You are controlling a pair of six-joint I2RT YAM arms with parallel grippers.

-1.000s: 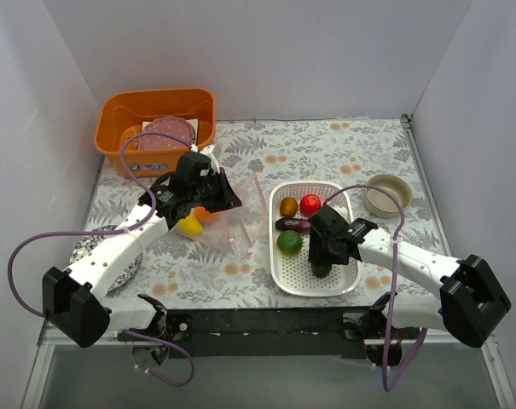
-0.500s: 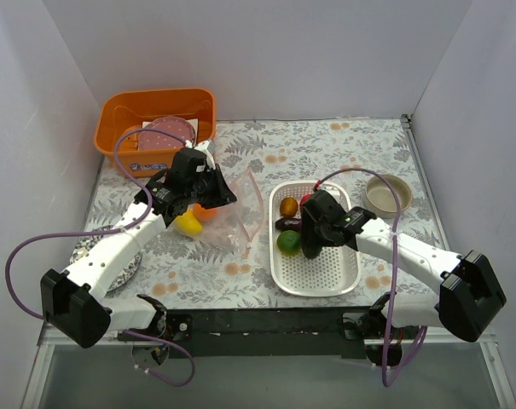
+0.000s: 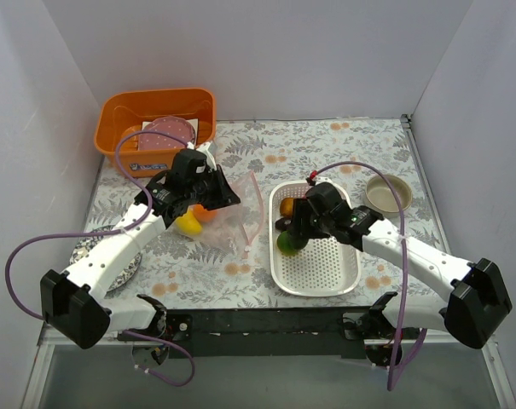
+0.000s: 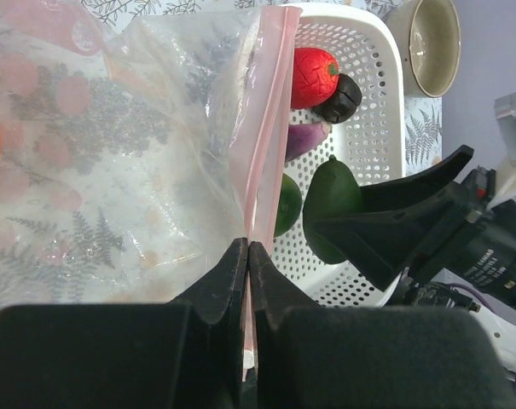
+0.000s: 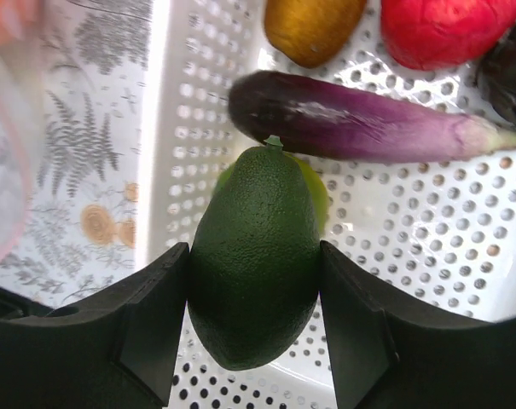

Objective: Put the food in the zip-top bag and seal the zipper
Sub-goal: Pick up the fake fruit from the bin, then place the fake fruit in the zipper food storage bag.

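Pinching the pink zipper (image 4: 266, 128) of the zip-top bag (image 4: 138, 170), the left gripper (image 4: 247, 247) is clamped shut, left of the white basket (image 5: 168, 128). The right gripper (image 5: 251, 251) grasps a dark green avocado (image 5: 253, 298) over the basket's left side, just near of the purple eggplant (image 5: 368, 123).

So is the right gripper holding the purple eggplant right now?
No, the right gripper is shut on the dark green avocado, while the eggplant lies in the white basket.
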